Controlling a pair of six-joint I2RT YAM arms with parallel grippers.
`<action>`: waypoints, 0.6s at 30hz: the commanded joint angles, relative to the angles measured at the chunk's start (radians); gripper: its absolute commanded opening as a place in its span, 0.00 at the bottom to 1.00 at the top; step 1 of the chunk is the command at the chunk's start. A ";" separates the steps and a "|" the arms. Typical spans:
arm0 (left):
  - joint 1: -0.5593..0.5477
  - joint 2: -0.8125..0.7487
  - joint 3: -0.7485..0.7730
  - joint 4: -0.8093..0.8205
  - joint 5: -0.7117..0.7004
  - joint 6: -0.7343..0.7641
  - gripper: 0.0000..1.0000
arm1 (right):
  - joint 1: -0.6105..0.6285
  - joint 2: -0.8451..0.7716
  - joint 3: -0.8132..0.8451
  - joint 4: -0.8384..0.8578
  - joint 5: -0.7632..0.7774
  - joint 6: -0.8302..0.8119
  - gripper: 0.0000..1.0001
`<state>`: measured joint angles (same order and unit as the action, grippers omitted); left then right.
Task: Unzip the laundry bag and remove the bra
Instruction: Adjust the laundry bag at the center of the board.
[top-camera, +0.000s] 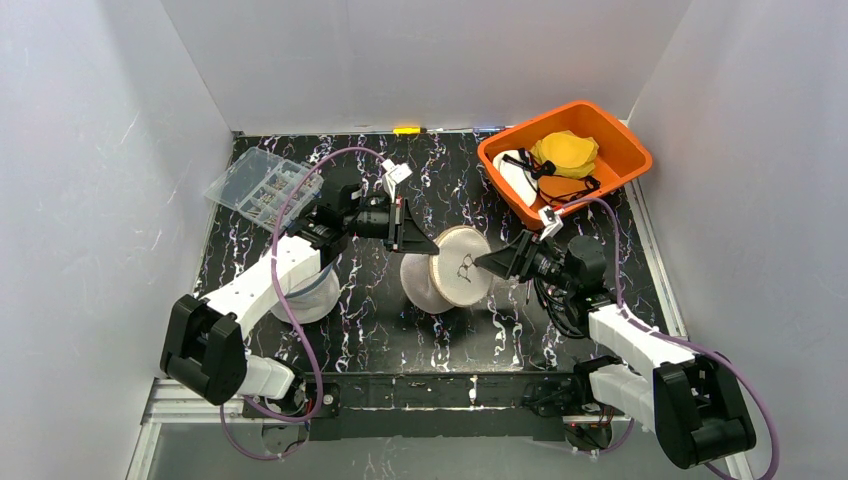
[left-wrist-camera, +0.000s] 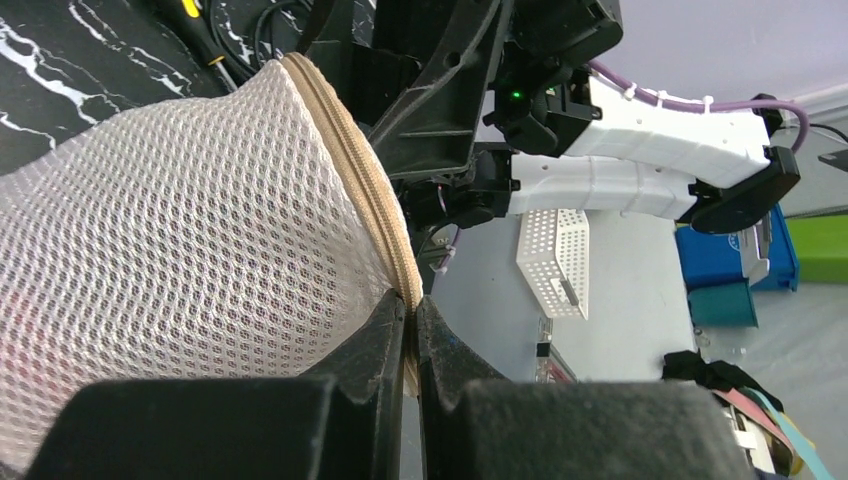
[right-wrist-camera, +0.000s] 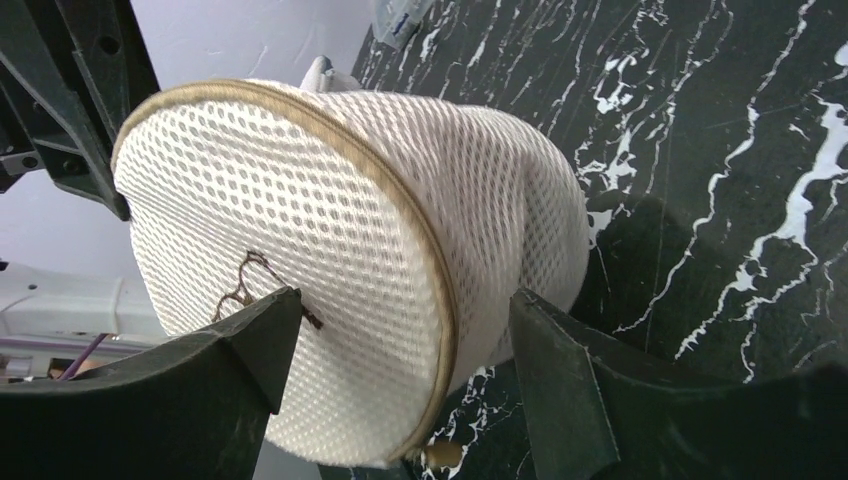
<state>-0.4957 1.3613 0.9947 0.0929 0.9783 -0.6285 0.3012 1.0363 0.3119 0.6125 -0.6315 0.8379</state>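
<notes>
The left claw (left-wrist-camera: 412, 305) clenches the zip seam (left-wrist-camera: 365, 180) of the mesh laundry bag (top-camera: 458, 268), propping it up at the centre of the table (top-camera: 380, 330). The right claw (right-wrist-camera: 405, 305), released, straddles the rim, apparently to reach the zipper.

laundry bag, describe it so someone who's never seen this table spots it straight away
On the black marbled table, look at its centre. The laundry bag is the round white mesh pouch pinched by the left tool; its tan zipper rim sets it apart from the orange bin and clear box.
</notes>
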 joint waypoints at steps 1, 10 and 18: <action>-0.017 -0.052 0.000 0.059 0.078 -0.017 0.00 | -0.007 0.007 -0.007 0.134 -0.051 0.029 0.80; -0.027 -0.046 0.004 0.065 0.075 -0.017 0.00 | -0.006 -0.025 -0.052 0.228 -0.095 0.096 0.45; -0.027 -0.027 -0.006 0.067 0.007 -0.045 0.22 | -0.006 -0.119 -0.056 0.148 -0.045 0.131 0.20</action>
<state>-0.5190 1.3594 0.9947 0.1337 1.0046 -0.6514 0.2947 0.9749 0.2634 0.7448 -0.6987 0.9287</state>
